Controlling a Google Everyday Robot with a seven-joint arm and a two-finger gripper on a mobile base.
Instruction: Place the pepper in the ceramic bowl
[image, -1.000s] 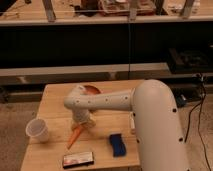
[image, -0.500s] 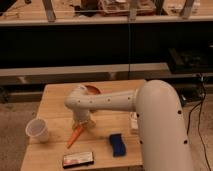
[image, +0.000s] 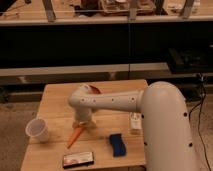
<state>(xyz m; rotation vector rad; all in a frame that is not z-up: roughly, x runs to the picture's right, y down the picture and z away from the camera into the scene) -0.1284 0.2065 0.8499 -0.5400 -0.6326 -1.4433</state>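
The pepper (image: 75, 135) is a slim orange tapered vegetable lying on the wooden table (image: 55, 100), its point toward the front left. My gripper (image: 83, 123) hangs down from the white arm (image: 115, 101) right at the pepper's thick upper end. The ceramic bowl (image: 93, 89) is orange-brown and sits behind the arm, which hides most of it; only a part of its rim shows.
A translucent white plastic cup (image: 37, 129) stands at the table's left. A blue block (image: 117, 145) and a flat pale-topped box with dark edges (image: 78, 159) lie near the front edge. A small pale packet (image: 134, 122) lies to the right. A dark shelf runs behind the table.
The arm has shifted only slightly over the pepper's thick end. The pepper lies in about the same spot on the table.
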